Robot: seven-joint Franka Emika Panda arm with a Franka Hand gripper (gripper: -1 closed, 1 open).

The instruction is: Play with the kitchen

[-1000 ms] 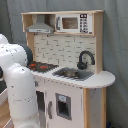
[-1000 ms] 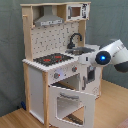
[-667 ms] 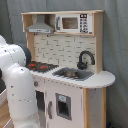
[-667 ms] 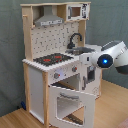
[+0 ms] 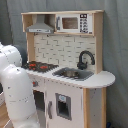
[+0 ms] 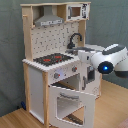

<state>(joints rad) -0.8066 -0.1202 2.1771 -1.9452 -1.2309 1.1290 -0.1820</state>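
Note:
The kitchen (image 5: 70, 55) is a tall white and light-wood toy with a black-red stovetop (image 5: 40, 65), a black faucet (image 5: 85, 57), a sink (image 5: 72, 74) and a grey hood (image 5: 40, 27). In the second exterior view the kitchen (image 6: 50, 45) has its oven door (image 6: 72, 102) swung out sideways and open, below the knobs (image 6: 56, 75). My white arm (image 6: 107, 62) reaches in from the second exterior view's right. The gripper (image 6: 84, 52) sits at the counter's edge beside the sink side. In the first exterior view the arm (image 5: 17, 90) fills the left and hides the gripper.
A toy microwave (image 5: 70, 22) sits in the top shelf. A windowed cupboard door (image 5: 62, 106) stands shut under the sink. The kitchen rests on a wooden floor (image 6: 15, 117) before a dark curtain (image 6: 10, 50).
In the second exterior view my arm has risen a little beside the counter. The kitchen and its open oven door have not moved.

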